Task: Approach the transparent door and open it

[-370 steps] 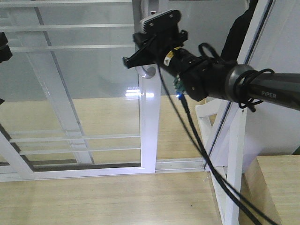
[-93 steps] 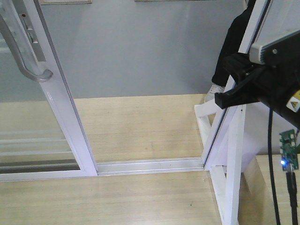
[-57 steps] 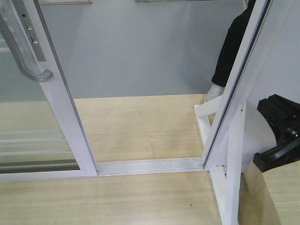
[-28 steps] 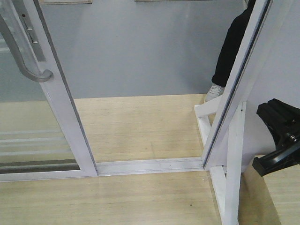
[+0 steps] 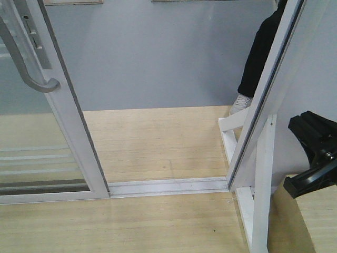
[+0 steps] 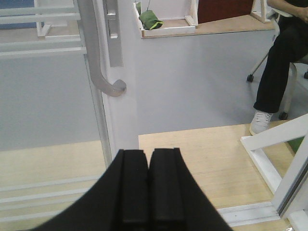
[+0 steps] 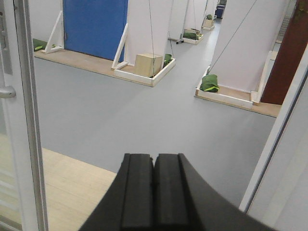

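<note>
Pale wood flooring ran up to a white floor track [image 5: 168, 185], with grey floor beyond it. I saw the transparent door [image 5: 63, 105] standing at the left of the front view, its long axis upright and leaning slightly in the picture, the curved grey handle [image 5: 29, 68] hooking toward the opening. Between its edge and the white doorframe post [image 5: 263, 105] the doorway lay wide open. Against the picture from six and a half seconds before, the door had slid well left. My left gripper [image 6: 148, 185] was pressed shut on nothing; my right gripper [image 7: 153, 190] likewise, low beside the post.
</note>
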Tool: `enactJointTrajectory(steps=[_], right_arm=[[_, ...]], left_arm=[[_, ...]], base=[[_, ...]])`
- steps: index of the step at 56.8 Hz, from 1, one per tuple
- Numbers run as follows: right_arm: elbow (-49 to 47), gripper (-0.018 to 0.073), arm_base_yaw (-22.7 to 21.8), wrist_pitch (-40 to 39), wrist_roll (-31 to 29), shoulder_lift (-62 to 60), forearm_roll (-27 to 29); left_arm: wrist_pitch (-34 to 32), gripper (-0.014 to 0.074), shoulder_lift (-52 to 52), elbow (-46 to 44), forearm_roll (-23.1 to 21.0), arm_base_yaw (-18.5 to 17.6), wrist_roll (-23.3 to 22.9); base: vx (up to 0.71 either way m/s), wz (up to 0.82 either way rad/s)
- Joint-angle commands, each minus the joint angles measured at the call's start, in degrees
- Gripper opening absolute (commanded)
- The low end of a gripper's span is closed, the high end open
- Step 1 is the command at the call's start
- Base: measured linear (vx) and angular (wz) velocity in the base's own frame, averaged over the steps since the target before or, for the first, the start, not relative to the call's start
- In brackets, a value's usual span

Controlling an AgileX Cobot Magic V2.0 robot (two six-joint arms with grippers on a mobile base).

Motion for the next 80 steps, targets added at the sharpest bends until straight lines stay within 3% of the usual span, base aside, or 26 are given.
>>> enactJointTrajectory(steps=[1,10,30,43,60,65,73,80], right_arm=[[-1.7,-0.0006,-0.3,-4.6,-0.3,-0.1,-0.2],[-1.7,-0.0006,-0.3,-4.6,-0.3,-0.1,-0.2],[-1.7,-0.0006,-0.3,-4.6,-0.3,-0.1,-0.2],[-1.7,-0.0006,-0.3,-4.6,-0.3,-0.1,-0.2],[-1.7,-0.0006,-0.3,-4.2,-0.3,-0.1,-0.2],[-1.7,-0.0006,-0.3,-4.2,-0.3,-0.1,-0.2],[-1.7,-0.0006,-0.3,-4.2,-0.3,-0.1,-0.2],[-1.7,-0.0006,-0.3,-4.2,-0.3,-0.1,-0.2]], left_arm=[[-5.5,-0.0006,0.0,-1.7,0.0,-1.0,-0.2],[-9.8,-0.0006,-1.6,-1.7,0.0,-4.5,0.0],[-22.5,-0.0006,-2.4,4.7,-1.1,-6.0,0.9],[-25.0,-0.0006,-2.3,11.7,-1.1,-6.0,1.8],[-27.6,-0.0006,-2.2,11.8,-1.0,-6.0,2.6],[-27.7,-0.0006,-2.2,12.1,0.7,-6.0,1.9],[-27.8,-0.0006,-2.4,13.6,6.0,-6.0,-2.9],[-28.7,-0.0006,-5.0,16.0,6.0,-6.0,-3.3]], base=[[0.00,0.00],[0.00,0.00],[0.00,0.00],[0.00,0.00],[0.00,0.00],[0.00,0.00],[0.00,0.00],[0.00,0.00]])
